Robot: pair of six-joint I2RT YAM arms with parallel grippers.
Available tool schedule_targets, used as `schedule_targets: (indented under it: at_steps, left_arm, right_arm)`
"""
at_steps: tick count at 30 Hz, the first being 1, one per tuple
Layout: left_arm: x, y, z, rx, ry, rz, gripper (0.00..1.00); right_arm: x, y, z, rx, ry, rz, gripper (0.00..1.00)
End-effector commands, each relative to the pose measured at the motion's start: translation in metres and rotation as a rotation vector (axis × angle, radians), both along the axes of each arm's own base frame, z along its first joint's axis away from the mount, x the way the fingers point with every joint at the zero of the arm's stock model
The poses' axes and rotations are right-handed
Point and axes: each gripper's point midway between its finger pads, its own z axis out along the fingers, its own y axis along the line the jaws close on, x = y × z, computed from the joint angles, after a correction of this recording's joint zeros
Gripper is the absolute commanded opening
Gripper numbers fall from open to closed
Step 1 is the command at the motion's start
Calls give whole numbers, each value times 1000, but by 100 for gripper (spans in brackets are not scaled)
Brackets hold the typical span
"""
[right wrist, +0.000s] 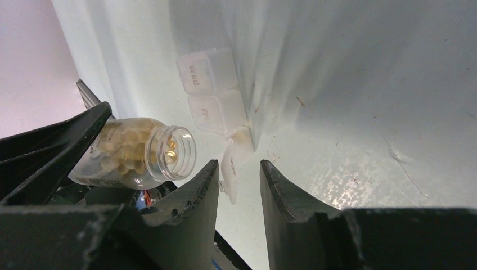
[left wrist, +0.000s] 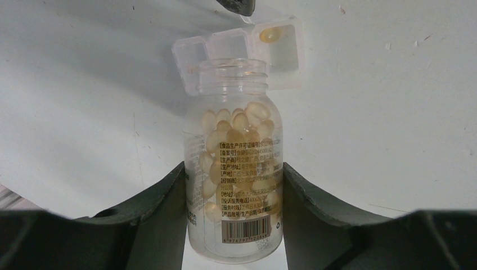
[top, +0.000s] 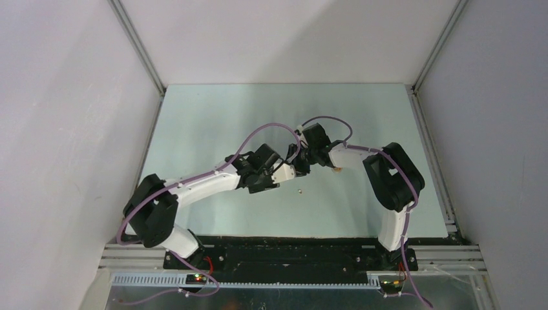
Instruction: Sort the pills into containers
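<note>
Judging by looks, we expect slick, rolling pills (left wrist: pixel 270 35) and a light, skid-prone box (right wrist: pixel 211 70), midway between the table's (top: pixel 213 116) side edges. Left hand (left wrist: pixel 233 169) clamps the open bottle (right wrist: pixel 132 153); right hand (right wrist: pixel 239 164), slightly parted and empty, should pin the box's wall.
</note>
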Motion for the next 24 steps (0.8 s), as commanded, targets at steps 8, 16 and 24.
schedule_targets:
  at_steps: [8, 16, 24]
  left_arm:
    - [1, -8, 3, 22, -1, -8, 0]
    - [2, -9, 2, 63, -1, 1, 0]
    - [2, -7, 0, 119, -1, 9, 0]
  right_arm:
    - [4, -3, 0, -1, -13, -7, 39]
    - [5, -5, -1, -12, -13, -18, 44]
    - [5, -7, -3, -19, -4, -24, 43]
